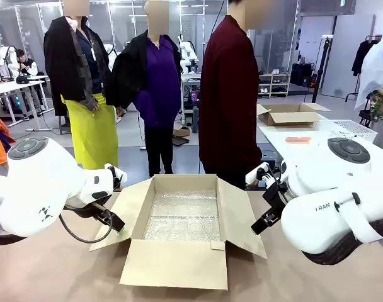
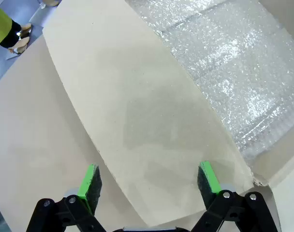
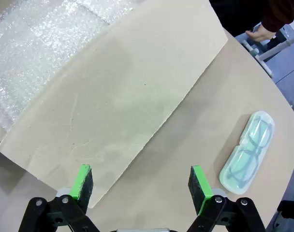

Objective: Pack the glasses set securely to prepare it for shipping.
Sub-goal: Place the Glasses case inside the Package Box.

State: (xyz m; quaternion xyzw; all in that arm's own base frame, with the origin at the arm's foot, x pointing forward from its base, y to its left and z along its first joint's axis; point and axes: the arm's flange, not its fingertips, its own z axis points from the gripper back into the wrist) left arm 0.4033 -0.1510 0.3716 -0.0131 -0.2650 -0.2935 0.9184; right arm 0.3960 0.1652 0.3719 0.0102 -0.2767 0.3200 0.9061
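Lengthwise roughly parallel to the box flap (image 3: 118, 92), mint-green case (image 3: 247, 152).

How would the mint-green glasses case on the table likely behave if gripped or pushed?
The mint-green case looks like a thin translucent shell, so it is probably stiff and light. Its smooth surface and rounded ends might slip when squeezed. Lying flat on the table, it should slide rather than roll.

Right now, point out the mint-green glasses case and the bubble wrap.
mint-green glasses case (image 3: 247, 151): right wrist view, middle of its translucent lid.
bubble wrap (image 1: 182, 217): front view, centre of the sheet.
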